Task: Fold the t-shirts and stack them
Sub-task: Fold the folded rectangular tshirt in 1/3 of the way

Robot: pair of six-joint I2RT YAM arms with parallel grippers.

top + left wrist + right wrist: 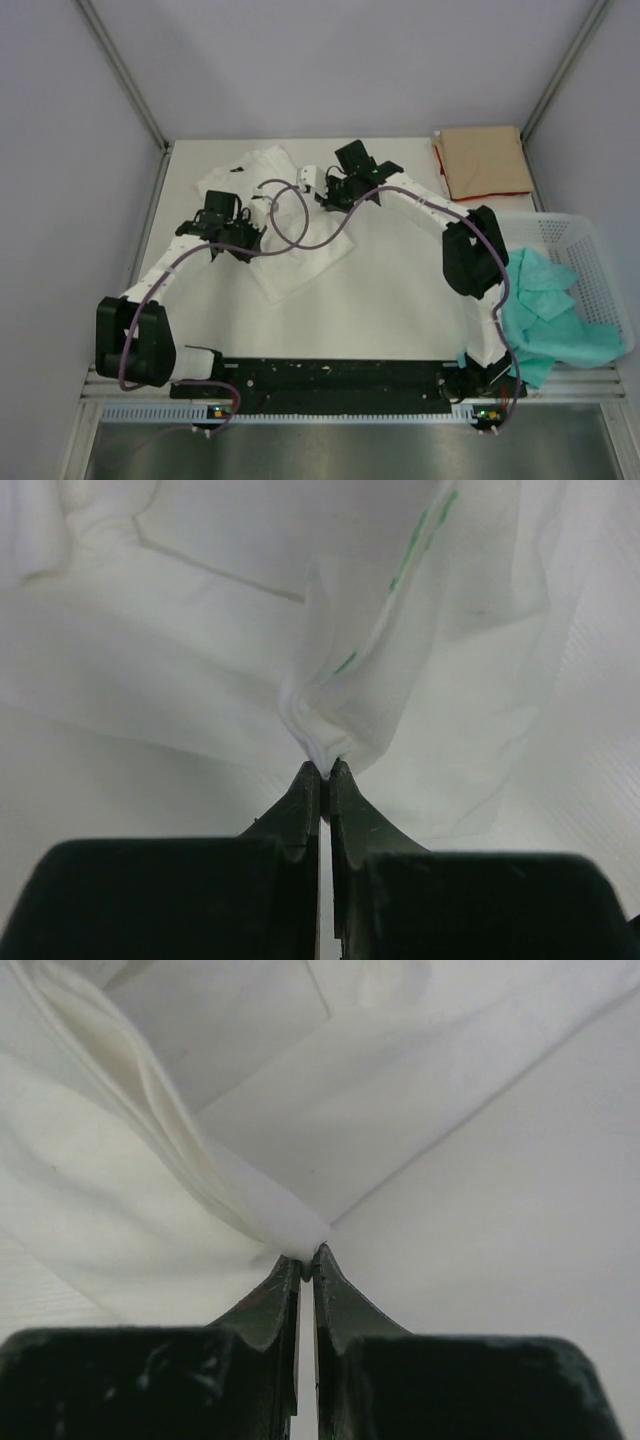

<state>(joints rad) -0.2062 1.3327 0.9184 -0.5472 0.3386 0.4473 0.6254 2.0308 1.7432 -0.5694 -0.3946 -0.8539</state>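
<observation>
Left jaws and right jaws, each tight on a bunched fold of thin white t-shirt [295, 270]

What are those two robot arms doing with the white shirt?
They are working on folding it. The left gripper and the right gripper are each shut on a pinch of the white t-shirt, which lies rumpled in the middle of the table. A tan t-shirt lies folded flat at the far right corner. A white basket at the right edge holds teal cloth.
</observation>
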